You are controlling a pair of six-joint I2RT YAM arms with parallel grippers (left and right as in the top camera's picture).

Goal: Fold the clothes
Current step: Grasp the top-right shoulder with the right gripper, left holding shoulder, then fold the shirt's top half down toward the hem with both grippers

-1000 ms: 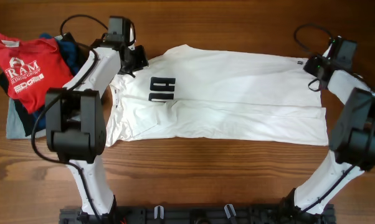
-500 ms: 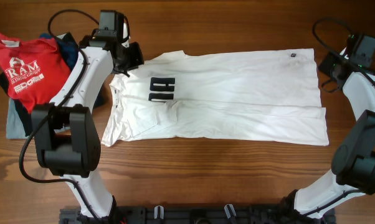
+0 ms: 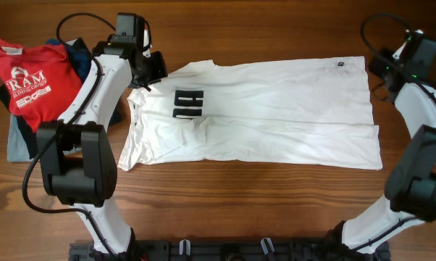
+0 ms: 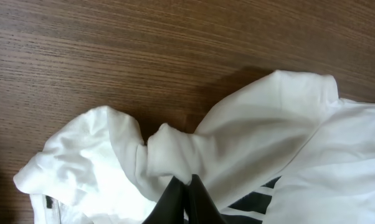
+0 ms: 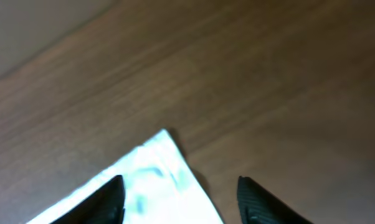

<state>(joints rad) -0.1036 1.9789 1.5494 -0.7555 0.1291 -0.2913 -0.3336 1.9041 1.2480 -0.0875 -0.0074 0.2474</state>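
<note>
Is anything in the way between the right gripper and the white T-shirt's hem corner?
Nothing visible. The right gripper hangs open, fingers flanking a corner of the white T-shirt on bare table.

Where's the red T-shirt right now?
Overhead view: the red T-shirt lies at the table's left edge atop dark garments, beside the left arm.

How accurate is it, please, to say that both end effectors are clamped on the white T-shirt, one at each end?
Not quite: the right end effector is open, straddling a corner of the white T-shirt, as the right wrist view shows. The left end effector is clamped on it.
</note>
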